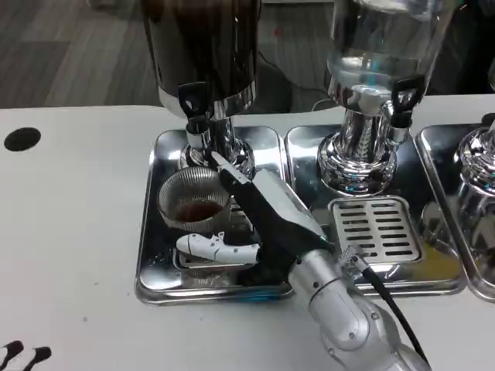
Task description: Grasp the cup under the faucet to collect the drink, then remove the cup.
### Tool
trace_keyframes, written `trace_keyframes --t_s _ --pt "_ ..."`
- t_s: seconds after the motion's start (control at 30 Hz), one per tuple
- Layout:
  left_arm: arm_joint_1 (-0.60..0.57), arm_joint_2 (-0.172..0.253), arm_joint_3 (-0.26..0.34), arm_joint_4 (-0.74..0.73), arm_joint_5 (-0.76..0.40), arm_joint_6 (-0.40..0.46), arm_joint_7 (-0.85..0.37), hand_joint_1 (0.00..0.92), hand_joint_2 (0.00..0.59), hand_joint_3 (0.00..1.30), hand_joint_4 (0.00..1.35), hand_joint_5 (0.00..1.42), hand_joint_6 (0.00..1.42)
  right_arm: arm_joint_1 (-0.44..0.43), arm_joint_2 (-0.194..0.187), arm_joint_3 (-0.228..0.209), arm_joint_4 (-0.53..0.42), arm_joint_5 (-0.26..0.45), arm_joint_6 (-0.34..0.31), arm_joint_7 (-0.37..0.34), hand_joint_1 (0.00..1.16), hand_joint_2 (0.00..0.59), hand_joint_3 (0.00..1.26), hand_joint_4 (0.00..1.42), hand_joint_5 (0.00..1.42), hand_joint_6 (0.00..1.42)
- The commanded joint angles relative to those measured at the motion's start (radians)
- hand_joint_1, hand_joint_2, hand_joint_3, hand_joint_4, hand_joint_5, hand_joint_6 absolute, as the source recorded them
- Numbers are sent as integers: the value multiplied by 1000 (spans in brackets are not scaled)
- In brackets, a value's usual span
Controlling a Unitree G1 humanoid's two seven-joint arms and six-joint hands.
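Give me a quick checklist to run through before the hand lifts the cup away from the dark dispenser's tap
1. Cup held: ok, the right hand wraps it, one finger in front and others behind.
2. Drink collected: ok, brown liquid shows at the cup's bottom; the level looks low.
3. Tap stopped: cannot tell, no stream is visible, but the picture is too soft to rule out drips.
4. Cup upright: ok, its rim looks level.
5. Way out: not ok for a straight lift, since the tap hangs above the cup's far rim; probably draw it toward the robot over the steel tray first.
6. Left hand's state: over the table; cannot tell whether it is open or closed.
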Motion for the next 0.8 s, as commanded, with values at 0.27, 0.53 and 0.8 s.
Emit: trace_keyframes --t_s 0.27,0.53,0.8 --pt "31 -1 26 6 -15 -32 -16 0 79 227 63 122 370 -9 16 16 18 -10 13 -26 496 129 47 52 61 0" --pt "43 -2 40 13 -25 -44 -20 0 81 233 65 128 371 5 23 30 13 -18 18 -56 490 126 58 74 71 0" --pt "58 -6 62 20 -35 -64 -22 0 84 241 73 134 372 5 25 30 22 -17 24 -78 495 130 58 76 78 0"
